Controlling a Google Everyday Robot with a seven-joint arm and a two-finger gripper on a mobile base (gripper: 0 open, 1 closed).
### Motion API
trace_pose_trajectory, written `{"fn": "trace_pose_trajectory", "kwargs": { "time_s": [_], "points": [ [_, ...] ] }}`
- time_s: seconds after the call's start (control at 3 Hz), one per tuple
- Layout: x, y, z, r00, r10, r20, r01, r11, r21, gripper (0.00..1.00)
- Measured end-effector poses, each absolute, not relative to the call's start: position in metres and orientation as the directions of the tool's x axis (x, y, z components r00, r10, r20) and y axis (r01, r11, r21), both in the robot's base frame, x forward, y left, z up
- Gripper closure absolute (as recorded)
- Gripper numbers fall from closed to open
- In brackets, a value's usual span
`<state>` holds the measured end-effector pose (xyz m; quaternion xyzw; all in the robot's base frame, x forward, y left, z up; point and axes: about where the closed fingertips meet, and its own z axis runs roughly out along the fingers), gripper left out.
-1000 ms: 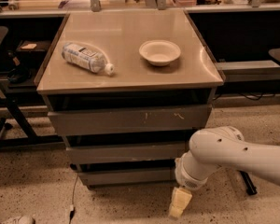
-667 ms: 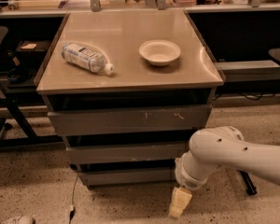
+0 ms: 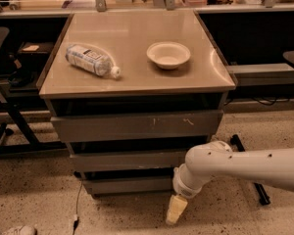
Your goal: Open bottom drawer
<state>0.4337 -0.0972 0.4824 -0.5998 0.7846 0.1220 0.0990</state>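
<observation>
The bottom drawer [image 3: 127,184] is the lowest and smallest of three grey drawer fronts in the cabinet; it sits flush with the fronts above, shut. The mid-sized front [image 3: 127,159] and the tallest front with pale scratches [image 3: 137,125] are above it. My gripper [image 3: 175,209] hangs from the white arm [image 3: 235,168] that comes in from the right. It points down near the floor, just right of and below the bottom drawer's right end, not touching it.
On the cabinet top [image 3: 137,77] lie a plastic bottle [image 3: 92,60] on its side and a white bowl [image 3: 168,54]. A chair base [image 3: 5,131] stands at left. A black leg [image 3: 250,170] lies on the speckled floor behind the arm.
</observation>
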Motion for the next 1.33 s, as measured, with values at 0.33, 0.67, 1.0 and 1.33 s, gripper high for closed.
{"fn": "trace_pose_trajectory", "kwargs": {
  "time_s": [0.33,0.67,1.0,1.33],
  "points": [
    [0.456,-0.090,0.440,-0.266,-0.913,-0.310,-0.964,0.258,0.068,0.00],
    [0.473,-0.082,0.405,-0.283,-0.912,-0.297,-0.959,0.264,0.102,0.00],
    [0.474,-0.080,0.400,-0.286,-0.910,-0.298,-0.958,0.266,0.108,0.00],
    [0.473,-0.076,0.379,-0.270,-0.907,-0.322,-0.963,0.248,0.108,0.00]
  ]
}}
